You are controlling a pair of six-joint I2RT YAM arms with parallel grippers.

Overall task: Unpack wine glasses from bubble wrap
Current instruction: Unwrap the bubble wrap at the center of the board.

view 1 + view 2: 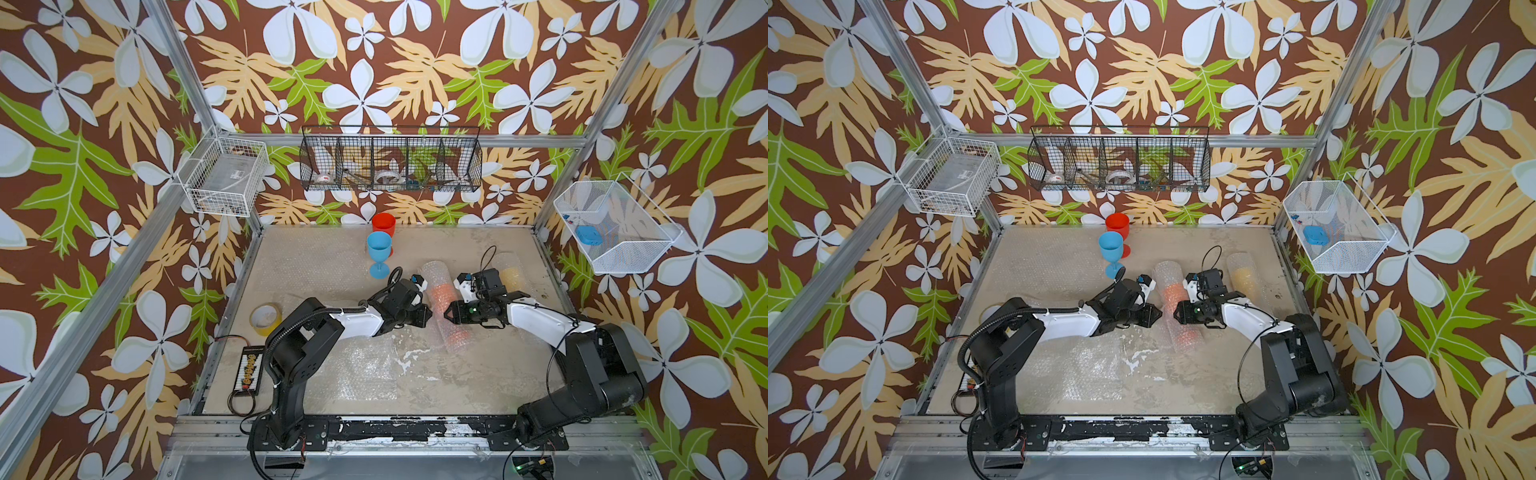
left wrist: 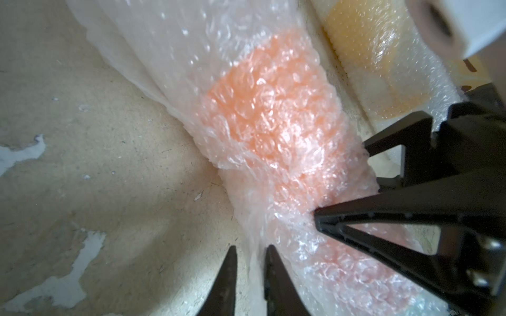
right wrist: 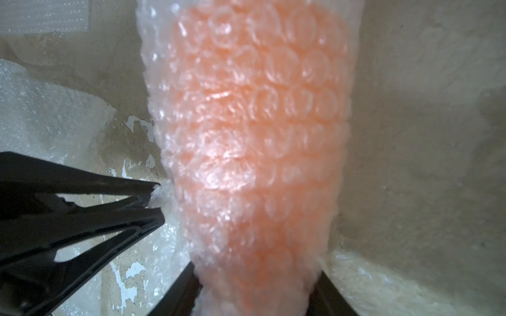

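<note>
Jaws of the left gripper point(image 3: 157, 201) sat a narrow gap apart with a tuft of bubble wrap point(image 3: 246, 136) between the tips (pinched or just loose, couldn't tell). Jaws of the right gripper point(image 2: 339, 180) straddled the same roll from the opposite side, half open around its narrower part and not yet clamped on it. Inside showed the orange glass point(image 1: 443, 291), pale through the dimples. It lay on the table point(image 1: 478, 374) between the arms, and the roll's middle showed between the grippers in both top views. Just beyond the right wrist lay a second roll point(image 1: 505, 262) with the yellow glass point(image 1: 510, 274), partly covered by that wrist. Upright and unwrapped at the back edge were the blue glass point(image 1: 379, 253) and, behind it, the red glass point(image 1: 383, 224). A flat bubble sheet point(image 1: 361, 365) lay near the left arm, a yellow tape roll point(image 1: 266, 319) by the table's left edge. The white wire basket point(image 1: 224, 174) held a labelled box, print too small to read. Marks on the tape rolls in the black basket point(image 1: 390, 164) were likewise unreadable.
</note>
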